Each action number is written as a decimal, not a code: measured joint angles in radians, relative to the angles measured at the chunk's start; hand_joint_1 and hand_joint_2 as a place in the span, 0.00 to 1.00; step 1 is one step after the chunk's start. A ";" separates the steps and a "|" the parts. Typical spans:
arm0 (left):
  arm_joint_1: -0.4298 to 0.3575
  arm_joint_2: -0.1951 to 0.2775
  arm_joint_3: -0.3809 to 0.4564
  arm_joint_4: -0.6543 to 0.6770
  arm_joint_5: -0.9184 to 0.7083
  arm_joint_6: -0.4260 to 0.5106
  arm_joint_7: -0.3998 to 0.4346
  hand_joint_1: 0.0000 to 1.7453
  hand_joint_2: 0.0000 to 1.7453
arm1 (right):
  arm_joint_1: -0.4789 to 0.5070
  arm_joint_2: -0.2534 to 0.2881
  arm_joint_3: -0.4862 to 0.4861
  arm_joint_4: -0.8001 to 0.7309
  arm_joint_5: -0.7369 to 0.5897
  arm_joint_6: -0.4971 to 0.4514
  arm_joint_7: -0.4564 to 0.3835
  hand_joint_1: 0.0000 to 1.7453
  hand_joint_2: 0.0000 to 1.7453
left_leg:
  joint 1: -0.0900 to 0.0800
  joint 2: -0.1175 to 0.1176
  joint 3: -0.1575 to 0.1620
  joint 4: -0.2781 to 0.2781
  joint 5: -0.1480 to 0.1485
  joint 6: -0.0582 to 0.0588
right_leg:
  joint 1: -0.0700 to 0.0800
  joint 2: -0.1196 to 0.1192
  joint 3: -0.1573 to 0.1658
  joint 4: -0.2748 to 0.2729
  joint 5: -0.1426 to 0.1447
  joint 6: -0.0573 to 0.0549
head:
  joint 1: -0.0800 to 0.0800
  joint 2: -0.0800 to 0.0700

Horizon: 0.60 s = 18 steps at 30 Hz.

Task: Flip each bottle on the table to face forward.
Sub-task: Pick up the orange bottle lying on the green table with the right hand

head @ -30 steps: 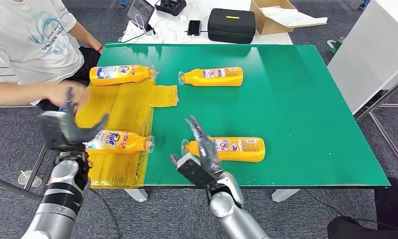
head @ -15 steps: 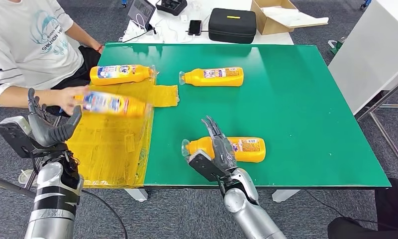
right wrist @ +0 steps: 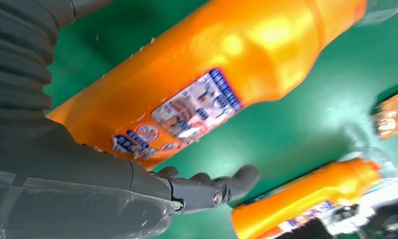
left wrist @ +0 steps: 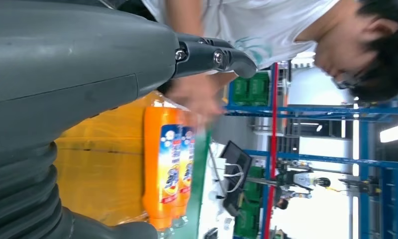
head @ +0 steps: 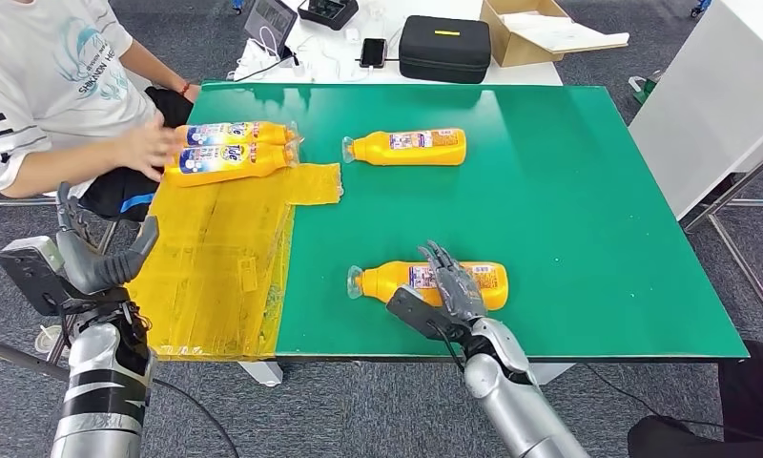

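Right hand [head: 451,286], fingers spread, rests over the near orange plastic bottle [head: 425,282] lying on the green desk [head: 568,210]; its wrist view shows the back label. Left hand [head: 90,258] open, empty, off-desk.

Head view high, facing down; right wrist close; both share near bottle [head: 425,283].

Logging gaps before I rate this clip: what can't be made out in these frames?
- Whether the right hand actually touches the near bottle: in the head view the fingers cover its middle; the right wrist view shows a gap, angle unclear.
- The near bottle's label text: blurred in the right wrist view.
- How the person's hand contacts the two far-left bottles: motion blur.
- The left hand shows no object.
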 joint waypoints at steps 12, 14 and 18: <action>-0.013 0.000 -0.002 0.073 -0.005 -0.008 0.001 0.00 1.00 | -0.098 -0.047 -0.001 0.106 0.006 0.065 0.017 0.00 1.00 | 0.000 0.000 0.004 0.000 0.001 0.001 | 0.000 0.000 0.004 -0.001 0.001 0.001 | 0.000 0.000; -0.015 0.000 -0.002 0.081 -0.003 -0.012 0.001 0.00 1.00 | -0.106 -0.055 0.000 0.111 0.010 0.077 0.024 0.00 1.00 | -0.001 0.000 0.004 0.000 0.001 0.001 | 0.000 0.000 0.004 -0.001 0.001 0.001 | 0.000 0.000; -0.021 0.000 -0.002 0.100 0.002 -0.024 0.001 0.00 1.00 | -0.129 -0.073 0.002 0.122 0.015 0.114 0.035 0.00 1.00 | -0.001 0.000 0.004 0.000 0.001 0.001 | 0.000 0.000 0.005 0.000 0.001 0.001 | 0.000 0.000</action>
